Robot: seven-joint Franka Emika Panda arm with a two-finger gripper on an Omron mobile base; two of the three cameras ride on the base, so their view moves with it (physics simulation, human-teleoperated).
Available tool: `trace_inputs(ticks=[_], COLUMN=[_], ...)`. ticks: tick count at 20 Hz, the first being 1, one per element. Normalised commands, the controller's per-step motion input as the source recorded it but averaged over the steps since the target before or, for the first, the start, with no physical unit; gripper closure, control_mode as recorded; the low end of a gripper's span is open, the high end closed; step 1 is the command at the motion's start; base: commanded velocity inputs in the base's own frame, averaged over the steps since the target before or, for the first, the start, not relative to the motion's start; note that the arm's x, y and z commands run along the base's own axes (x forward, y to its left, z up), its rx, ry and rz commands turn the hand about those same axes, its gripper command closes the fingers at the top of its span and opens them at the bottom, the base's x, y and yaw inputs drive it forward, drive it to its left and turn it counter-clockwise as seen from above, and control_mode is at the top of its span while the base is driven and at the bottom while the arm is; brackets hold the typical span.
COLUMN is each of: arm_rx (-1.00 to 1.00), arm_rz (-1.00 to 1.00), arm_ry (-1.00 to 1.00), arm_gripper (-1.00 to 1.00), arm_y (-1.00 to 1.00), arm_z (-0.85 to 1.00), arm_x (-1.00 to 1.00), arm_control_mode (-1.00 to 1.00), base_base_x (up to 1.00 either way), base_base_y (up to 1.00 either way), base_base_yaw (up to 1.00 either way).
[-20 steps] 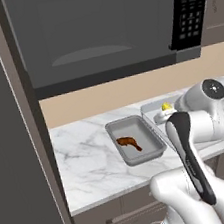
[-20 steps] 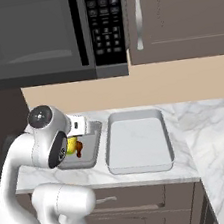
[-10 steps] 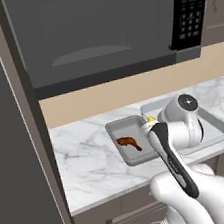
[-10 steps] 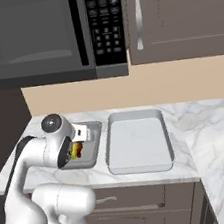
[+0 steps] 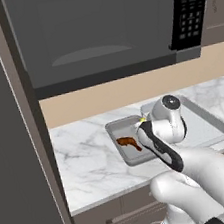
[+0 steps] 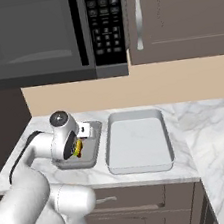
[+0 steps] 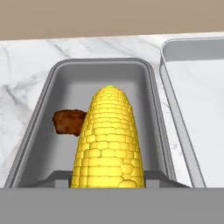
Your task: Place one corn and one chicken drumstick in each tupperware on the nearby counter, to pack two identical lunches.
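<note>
With the corn (image 7: 108, 140) gripped in the hand (image 6: 78, 148) just above the small grey tray (image 7: 43, 113), where a drumstick (image 5: 129, 142) already lies, lowering and release are judged to be called for next, the large tray (image 6: 142, 168) beside it being bare.

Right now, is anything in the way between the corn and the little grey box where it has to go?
Nothing visible is. The gripper holds the corn right over the small grey tupperware. Only a chicken drumstick lies inside, off to one side, with bare floor beside it.
</note>
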Motion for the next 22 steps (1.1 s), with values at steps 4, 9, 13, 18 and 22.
trace_inputs(ticks=[4, 9, 13, 18, 22], arm_rx=[0.00, 0.00, 0.00, 0.00, 0.00], arm_rz=[0.00, 0.00, 0.00, 0.00, 0.00], arm_ry=[0.02, 0.00, 0.00, 0.00, 0.00], arm_gripper=[1.00, 1.00, 1.00, 1.00, 1.00], arm_y=[0.00, 0.00, 0.00, 0.00, 0.00], arm_z=[-0.33, -0.37, -0.42, -0.32, -0.26], arm_x=[0.51, 0.45, 0.35, 0.38, 0.39], arm_control_mode=[-1.00, -1.00, -1.00, -1.00, -1.00], base_base_x=[0.00, 0.00, 0.00, 0.00, 0.00], base_base_y=[0.00, 0.00, 0.00, 0.00, 0.00], base_base_yaw=[0.00, 0.00, 0.00, 0.00, 0.00])
